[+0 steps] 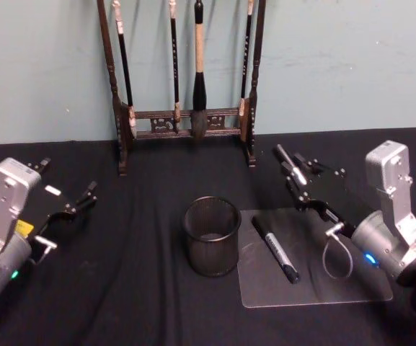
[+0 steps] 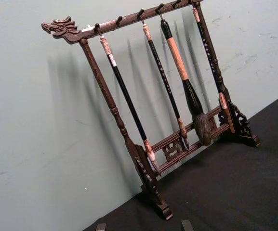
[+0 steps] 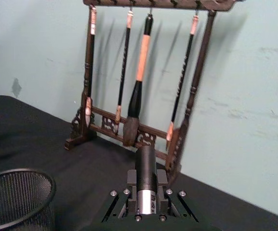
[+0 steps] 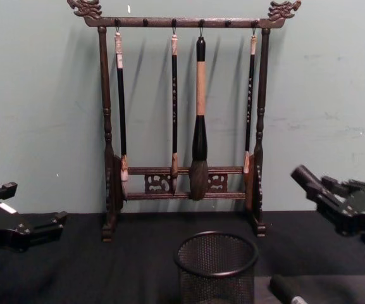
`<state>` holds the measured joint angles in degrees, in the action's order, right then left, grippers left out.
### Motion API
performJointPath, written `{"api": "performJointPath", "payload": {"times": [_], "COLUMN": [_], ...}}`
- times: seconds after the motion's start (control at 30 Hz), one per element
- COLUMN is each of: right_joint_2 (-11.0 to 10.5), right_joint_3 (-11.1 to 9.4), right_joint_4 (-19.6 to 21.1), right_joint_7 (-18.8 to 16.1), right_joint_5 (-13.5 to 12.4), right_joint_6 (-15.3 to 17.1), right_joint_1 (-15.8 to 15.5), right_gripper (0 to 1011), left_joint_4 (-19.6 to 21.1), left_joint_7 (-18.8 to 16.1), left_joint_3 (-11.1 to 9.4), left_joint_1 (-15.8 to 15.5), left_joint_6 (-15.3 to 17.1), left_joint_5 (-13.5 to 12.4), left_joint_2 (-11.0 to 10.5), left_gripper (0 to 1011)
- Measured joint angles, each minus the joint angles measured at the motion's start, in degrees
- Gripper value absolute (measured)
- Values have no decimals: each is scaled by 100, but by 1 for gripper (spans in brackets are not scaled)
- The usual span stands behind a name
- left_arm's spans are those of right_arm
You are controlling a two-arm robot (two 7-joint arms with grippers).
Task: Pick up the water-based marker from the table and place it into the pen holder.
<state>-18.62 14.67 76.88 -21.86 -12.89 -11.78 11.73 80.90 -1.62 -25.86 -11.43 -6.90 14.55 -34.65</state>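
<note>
Even, fairly bright light falls from the front, and the brush rack (image 4: 106,126) throws soft, faint shadows slightly rightward on the pale wall (image 4: 37,114). The black table (image 1: 121,288) stays dark, while the clear mat (image 1: 337,281) shows a dull sheen.

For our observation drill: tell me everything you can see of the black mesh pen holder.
The pen holder is a black wire-mesh cylinder with a smooth round rim, open-topped and seemingly empty. It stands upright on the black cloth, before the brush rack, close beside the left edge of the clear mat. No claw touches it: the right claw, shut on a marker, hangs behind it to the right; the open left claw sits far left.
</note>
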Motion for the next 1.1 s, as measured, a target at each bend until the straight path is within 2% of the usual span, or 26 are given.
{"api": "performJointPath", "payload": {"times": [0.1,0.13,0.17,0.27,0.37,0.47,0.5,0.53,0.6,0.63,0.7,0.77,1.1], "right_joint_2": [41,88,88,152,169,249,249,303,314,388,402,505,679], "right_joint_3": [41,108,108,227,259,437,437,539,560,679,700,848,1061], "right_joint_4": [-108,-236,-236,-443,-497,-723,-723,-832,-850,-970,-994,-1131,-1396], "right_joint_7": [-64,-175,-175,-388,-452,-722,-722,-840,-864,-962,-979,-1083,-1275], "right_joint_5": [16,30,30,19,-1,-117,-117,-176,-184,-228,-236,-298,-420], "right_joint_6": [-65,-147,-147,-262,-287,-364,-364,-418,-425,-470,-478,-529,-651], "right_joint_1": [111,263,263,524,591,887,887,1021,1046,1154,1172,1283,1454], "right_gripper": [239,239,239,239,239,239,239,239,239,239,239,239,239], "left_joint_4": [0,0,0,0,0,0,0,0,0,0,0,0,0], "left_joint_7": [0,0,0,0,0,0,0,0,0,0,0,0,0], "left_joint_3": [0,0,0,0,0,0,0,0,0,0,0,0,0], "left_joint_1": [0,0,0,0,0,0,0,0,0,0,0,0,0], "left_joint_6": [0,0,0,0,0,0,0,0,0,0,0,0,0], "left_joint_5": [0,0,0,0,0,0,0,0,0,0,0,0,0], "left_joint_2": [0,0,0,0,0,0,0,0,0,0,0,0,0], "left_gripper": [1009,1009,1009,1009,1009,1009,1009,1009,1009,1009,1009,1009,1009]}}
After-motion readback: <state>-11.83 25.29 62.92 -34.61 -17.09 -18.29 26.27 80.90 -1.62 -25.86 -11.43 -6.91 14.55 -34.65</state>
